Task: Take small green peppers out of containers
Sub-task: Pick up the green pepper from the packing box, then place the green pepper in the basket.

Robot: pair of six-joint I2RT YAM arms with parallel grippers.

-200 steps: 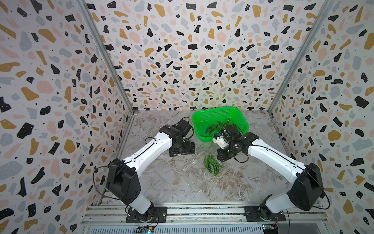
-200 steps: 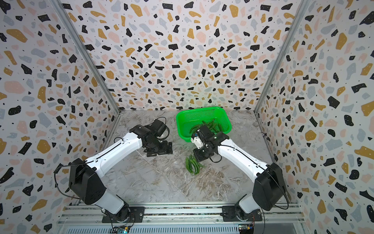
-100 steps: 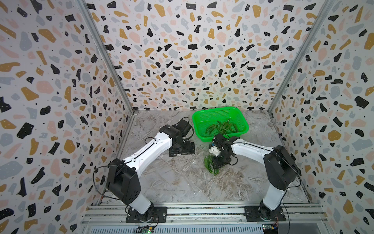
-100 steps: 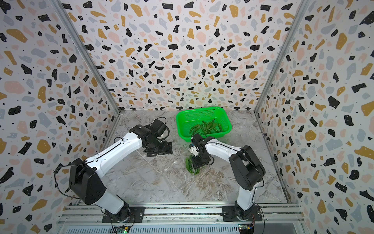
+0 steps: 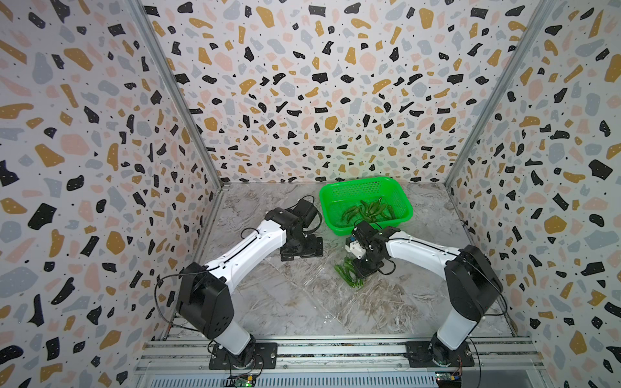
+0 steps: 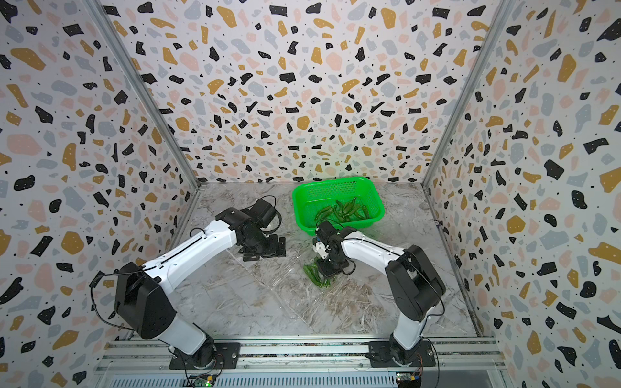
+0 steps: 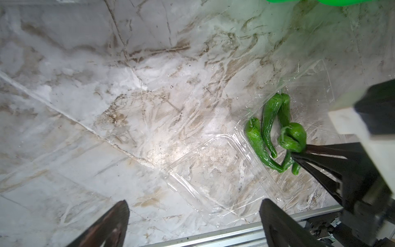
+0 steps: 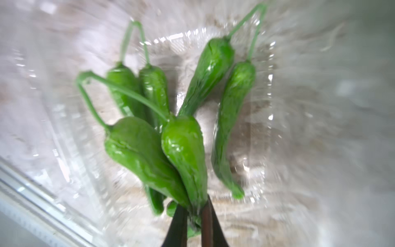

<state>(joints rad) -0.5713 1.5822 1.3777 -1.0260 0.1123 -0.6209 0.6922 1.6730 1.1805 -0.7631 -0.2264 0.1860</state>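
Several small green peppers (image 8: 233, 102) lie in an open clear container (image 8: 263, 64) on the marble table, seen in both top views (image 5: 347, 275) (image 6: 314, 273). My right gripper (image 8: 195, 210) is shut on the tips of two peppers (image 8: 183, 149), which stick out ahead of the jaws above the others. In the left wrist view the peppers (image 7: 269, 119) lie in the same container (image 7: 213, 171), with the right gripper (image 7: 303, 153) pinching them. My left gripper (image 7: 193, 205) is open, to the left of the container, holding nothing.
A bright green perforated basket (image 5: 364, 188) stands at the back, just behind the right gripper (image 5: 361, 272), with several peppers (image 5: 368, 210) in it. The left gripper (image 5: 300, 248) sits left of the container. An aluminium rail runs along the front edge.
My right arm swung from the basket's front edge down onto the peppers in the container, opened, then closed on them. The left arm has not moved.
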